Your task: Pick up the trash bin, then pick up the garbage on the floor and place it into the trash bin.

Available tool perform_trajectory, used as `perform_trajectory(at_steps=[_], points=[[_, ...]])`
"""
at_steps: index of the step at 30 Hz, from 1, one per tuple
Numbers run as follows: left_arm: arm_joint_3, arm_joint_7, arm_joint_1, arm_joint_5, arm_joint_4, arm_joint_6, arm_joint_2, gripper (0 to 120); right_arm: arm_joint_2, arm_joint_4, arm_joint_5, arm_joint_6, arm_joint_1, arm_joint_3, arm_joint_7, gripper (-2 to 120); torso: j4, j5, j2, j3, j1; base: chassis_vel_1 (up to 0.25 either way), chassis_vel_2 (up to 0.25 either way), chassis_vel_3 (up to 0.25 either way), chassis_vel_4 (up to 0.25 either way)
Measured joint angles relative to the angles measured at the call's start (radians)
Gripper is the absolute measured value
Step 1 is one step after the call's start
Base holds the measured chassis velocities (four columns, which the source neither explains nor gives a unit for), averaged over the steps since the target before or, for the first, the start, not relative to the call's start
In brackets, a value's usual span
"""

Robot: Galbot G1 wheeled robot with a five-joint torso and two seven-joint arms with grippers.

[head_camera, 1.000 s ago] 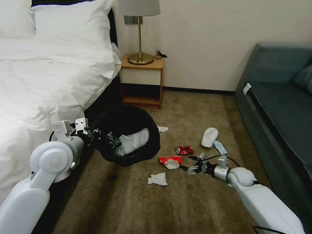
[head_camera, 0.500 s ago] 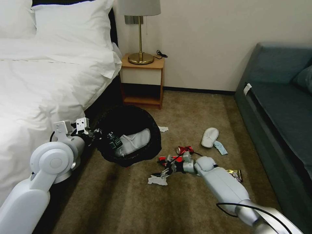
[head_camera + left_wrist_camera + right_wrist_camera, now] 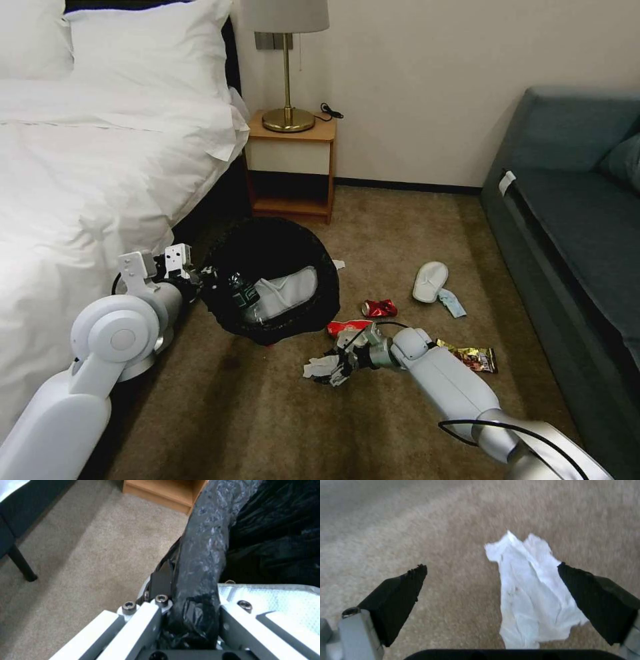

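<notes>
Head view: the right gripper (image 3: 339,371), jaws wide apart and empty, sits low on the carpet (image 3: 267,413) over a crumpled white tissue (image 3: 321,365). Beyond lie a red-white wrapper (image 3: 347,327) and crushed red can (image 3: 379,308). Left, the left gripper (image 3: 208,280) clamps the trash bin (image 3: 273,287) rim, by the bed (image 3: 80,187).

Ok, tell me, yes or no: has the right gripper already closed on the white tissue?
No, the right gripper is open above the carpet, and the white tissue lies flat between its spread fingers, not pinched.
</notes>
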Motion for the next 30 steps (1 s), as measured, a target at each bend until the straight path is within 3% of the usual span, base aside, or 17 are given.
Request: perform_trajectory(at_steps=[13, 16, 29, 30], points=[[-0.020, 0.002, 0.019, 0.006, -0.015, 0.000, -0.010, 3, 0.051, -0.108, -0.001, -0.020, 0.017, 0.017, 0.113, 100, 0.0001, 0.0000, 0.000, 0.000, 0.000, 0.000, 0.000, 0.000, 0.000], [-0.024, 0.003, 0.022, 0.006, -0.016, 0.000, -0.011, 3, 0.069, -0.146, 0.023, -0.039, 0.023, 0.021, 0.183, 100, 0.0001, 0.0000, 0.000, 0.000, 0.000, 0.000, 0.000, 0.000, 0.000], [-0.015, 0.020, 0.011, 0.009, -0.009, 0.000, -0.011, 3, 0.113, -0.210, 0.043, -0.039, 0.032, 0.057, 0.271, 99, 0.0002, 0.0000, 0.000, 0.000, 0.000, 0.000, 0.000, 0.000, 0.000], [-0.015, 0.023, 0.011, 0.012, -0.009, 0.000, -0.012, 3, 0.114, -0.210, 0.043, -0.039, 0.032, 0.059, 0.277, 96, 0.0002, 0.0000, 0.000, 0.000, 0.000, 0.000, 0.000, 0.000, 0.000]])
